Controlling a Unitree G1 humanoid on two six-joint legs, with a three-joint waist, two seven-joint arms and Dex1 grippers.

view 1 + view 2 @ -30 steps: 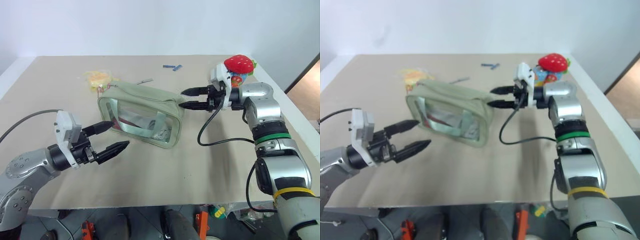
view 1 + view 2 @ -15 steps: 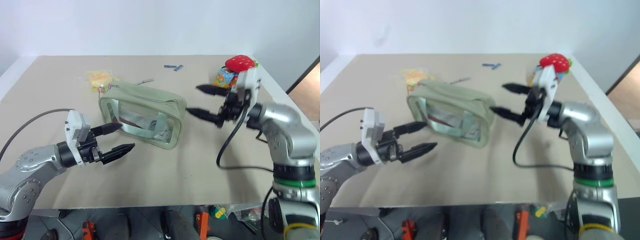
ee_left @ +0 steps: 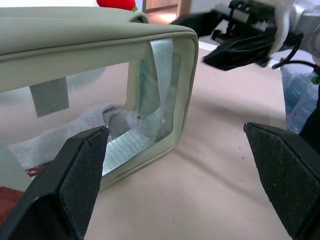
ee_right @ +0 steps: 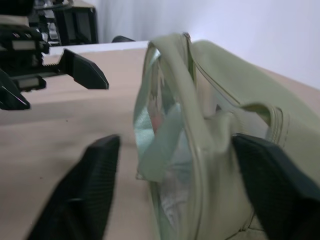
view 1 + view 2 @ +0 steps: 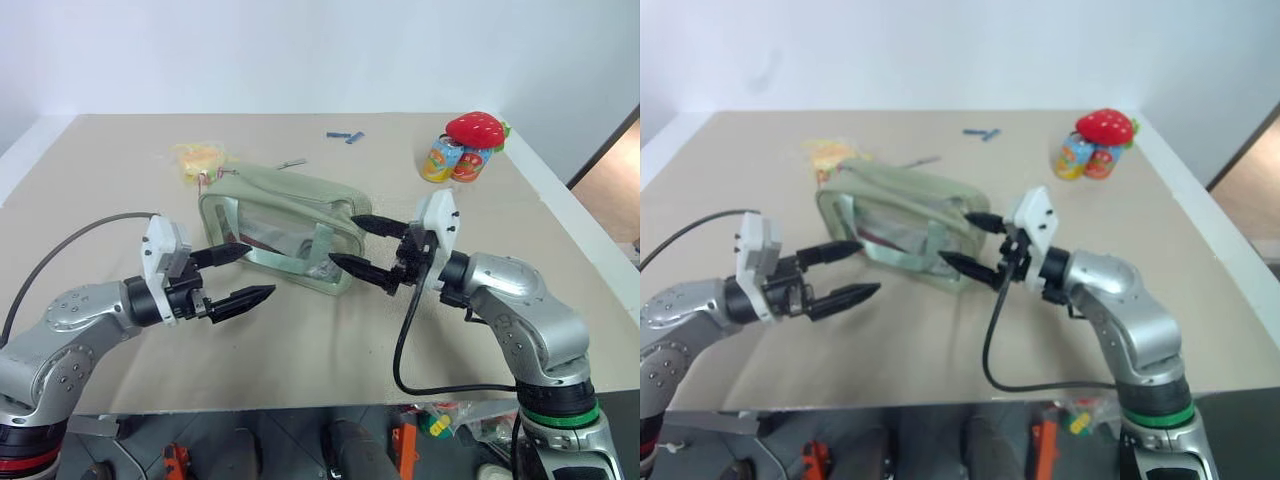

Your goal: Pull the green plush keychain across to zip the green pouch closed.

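**Both grippers bracketing the pouch, nothing gripped yet**

Beige rectangular table (image 5: pixel 330 330) fills the middle of the head view. Pale sage-green fabric zip pouch with clear window panel (image 5: pixel 285 215) stands on its long edge, centre-left of frame, window side facing the camera, two pale green straps crossing it.

Right gripper (image 5: pixel 362 244) is at frame centre, at the pouch's right end. Fingers spread: upper one over the top corner, lower one off the bottom corner. Right wrist view has that end of the pouch sitting between its two fingers; contact not clear, no pinch.

Left gripper (image 5: pixel 241 272) is lower left of centre, fingers spread wide, upper tip right at the pouch's lower-left front, lower tip over bare table. Holding nothing.

Red strawberry plush with two small cans (image 5: pixel 465 145) is upper right; yellow crinkly packet (image 5: pixel 198 157) is upper left, just behind the pouch.

Small green plush keychain: can't pick it out for certain. A thin red cord (image 5: pixel 207 177) shows at the pouch's top-left corner, so the pull is likely there.

Step, as I read it: positioning to brace, zip not yet pulled. Next: right closes on its end to hold the pouch, left goes up to the top-left corner, pinches the charm and draws it along the top edge.
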